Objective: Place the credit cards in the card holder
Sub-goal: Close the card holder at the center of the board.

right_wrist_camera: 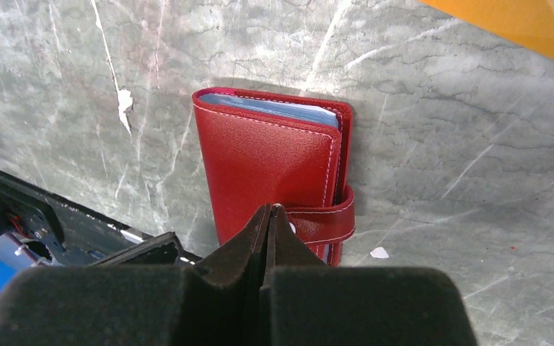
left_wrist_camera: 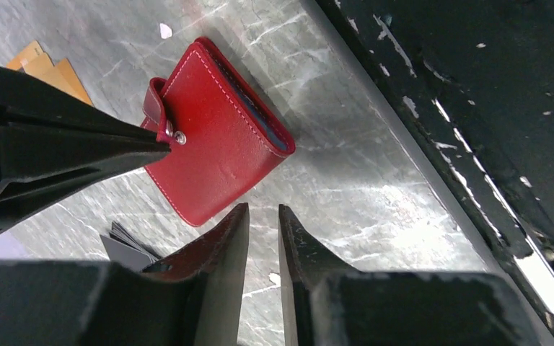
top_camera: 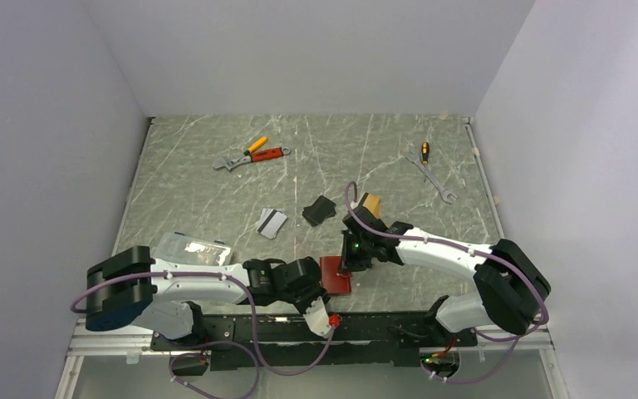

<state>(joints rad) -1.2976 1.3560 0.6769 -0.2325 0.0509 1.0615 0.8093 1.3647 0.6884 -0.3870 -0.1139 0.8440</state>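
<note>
- top view: the red holder [top_camera: 335, 276] lies shut on the table [top_camera: 216, 191], close to the front edge, between the ends of the two arms.
- the right gripper [top_camera: 350, 264] comes down at the holder's far right corner. the left gripper [top_camera: 316, 289] sits just beside its left side.
- orange cards [top_camera: 371, 202] lie behind the right arm and silver cards [top_camera: 272, 222] further left, with black cards [top_camera: 320, 209] between them. all are well apart from the holder.
- a clear box [top_camera: 193, 249] lies by the left arm. tools [top_camera: 253, 153] lie at the back left and a wrench [top_camera: 436, 181] at the back right.
- left wrist view: the left fingers [left_wrist_camera: 231, 245] stand a narrow gap apart with nothing between them, just short of the holder's near edge.
- the right gripper's tip meets the snap on the holder's tab [left_wrist_camera: 160, 108]. the orange cards lie beyond it.
- right wrist view: the right fingers [right_wrist_camera: 249, 245] are pressed together, with nothing seen between them. their tip is at the tab's snap end.
- bluish lining shows along the holder's far edge.
</note>
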